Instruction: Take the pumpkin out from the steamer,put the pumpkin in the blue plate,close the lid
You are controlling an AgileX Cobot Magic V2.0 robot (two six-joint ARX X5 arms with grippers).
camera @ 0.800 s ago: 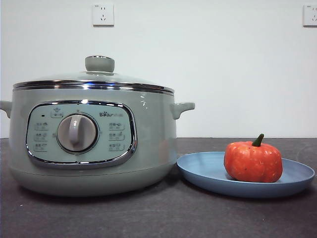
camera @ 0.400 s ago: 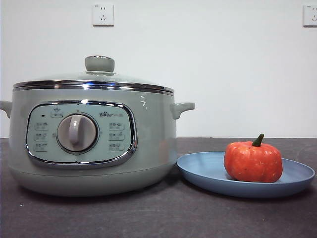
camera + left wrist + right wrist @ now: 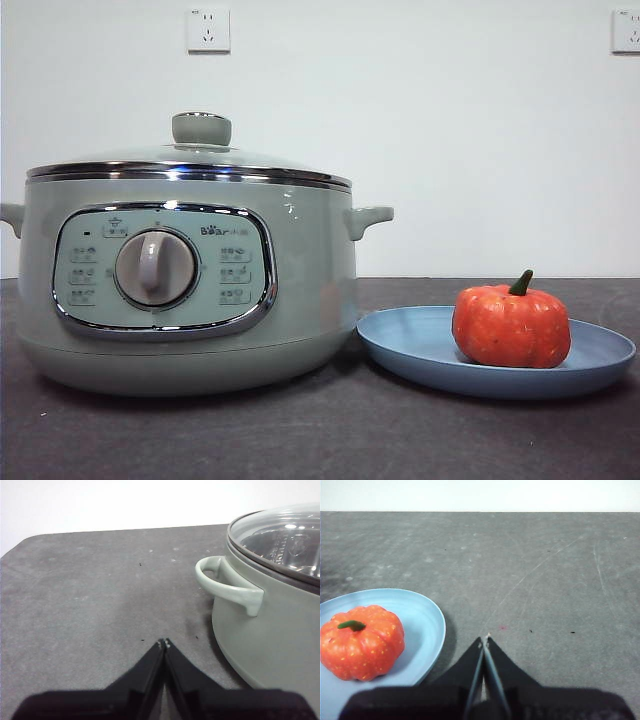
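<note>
The orange-red pumpkin (image 3: pixel 511 325) sits upright in the blue plate (image 3: pixel 420 345), to the right of the sage-green steamer (image 3: pixel 300 280). The lid (image 3: pixel 201 130) rests closed on the steamer. In the right wrist view my right gripper (image 3: pixel 484 641) is shut and empty above the table, beside the plate (image 3: pixel 427 617) and the pumpkin (image 3: pixel 362 642). In the left wrist view my left gripper (image 3: pixel 164 643) is shut and empty above the table, beside the steamer (image 3: pixel 270 630) and its side handle (image 3: pixel 227 582). Neither gripper shows in the front view.
The dark grey tabletop (image 3: pixel 330 430) carries the steamer and the plate. Two wall sockets (image 3: pixel 208 30) are on the white wall behind. The table's rounded corner (image 3: pixel 20 545) shows in the left wrist view.
</note>
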